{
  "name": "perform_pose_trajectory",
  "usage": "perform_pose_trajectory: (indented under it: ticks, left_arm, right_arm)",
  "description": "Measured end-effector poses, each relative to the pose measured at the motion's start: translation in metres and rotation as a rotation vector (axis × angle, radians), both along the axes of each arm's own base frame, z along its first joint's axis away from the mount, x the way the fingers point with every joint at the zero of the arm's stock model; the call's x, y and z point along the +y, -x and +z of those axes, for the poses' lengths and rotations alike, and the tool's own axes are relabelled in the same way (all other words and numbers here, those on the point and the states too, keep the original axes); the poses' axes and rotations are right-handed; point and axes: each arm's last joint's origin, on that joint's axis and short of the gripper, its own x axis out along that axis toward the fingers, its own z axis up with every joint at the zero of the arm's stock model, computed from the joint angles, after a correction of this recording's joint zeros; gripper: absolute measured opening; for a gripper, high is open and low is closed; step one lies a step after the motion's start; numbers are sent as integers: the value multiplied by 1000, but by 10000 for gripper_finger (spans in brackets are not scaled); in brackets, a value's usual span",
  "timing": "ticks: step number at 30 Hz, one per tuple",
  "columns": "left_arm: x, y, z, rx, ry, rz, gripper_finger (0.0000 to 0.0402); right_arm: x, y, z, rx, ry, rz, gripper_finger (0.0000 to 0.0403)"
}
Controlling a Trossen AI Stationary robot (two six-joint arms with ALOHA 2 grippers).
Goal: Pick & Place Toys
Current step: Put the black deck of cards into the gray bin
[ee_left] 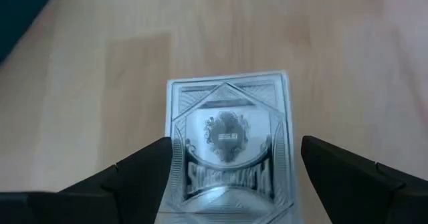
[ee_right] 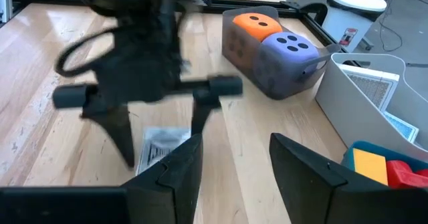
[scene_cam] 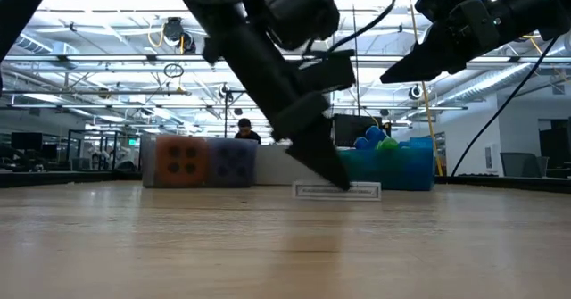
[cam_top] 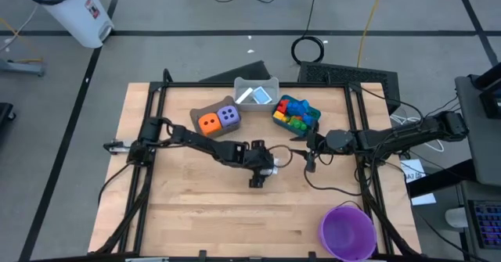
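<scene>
Left tool (ee_left: 231, 177) open astride one card (ee_left: 229, 150); two dice binned: orange (cam_top: 208, 122), purple (cam_top: 228, 116).

The setting is looking like a robotics lab inside a large open industrial hall. A wooden surface (cam_top: 196, 207) ringed by a black metal frame (cam_top: 258, 84) is sitting on a grey taped floor (cam_top: 172, 27), with loose cables (cam_top: 307, 49) trailing behind it and a white waste bin (cam_top: 69, 8) standing nearby. Beyond the surface, exposed ceiling trusses (scene_cam: 107, 85) and strip lights are stretching away, and a person (scene_cam: 244, 131) is sitting among the monitors.
</scene>
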Motion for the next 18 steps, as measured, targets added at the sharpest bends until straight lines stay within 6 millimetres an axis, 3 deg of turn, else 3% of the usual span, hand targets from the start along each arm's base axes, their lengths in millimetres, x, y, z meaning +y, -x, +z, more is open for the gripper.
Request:
perform_pose_trajectory:
  ticks: [7,18]
  left_arm:
    - [-7,-2,14,-73,-92,7,338]
    - [-7,3,17,34,-23,91,338]
  right_arm:
    - [0,0,0,3,0,0,169]
    - [0,0,-1,6,1,-1,169]
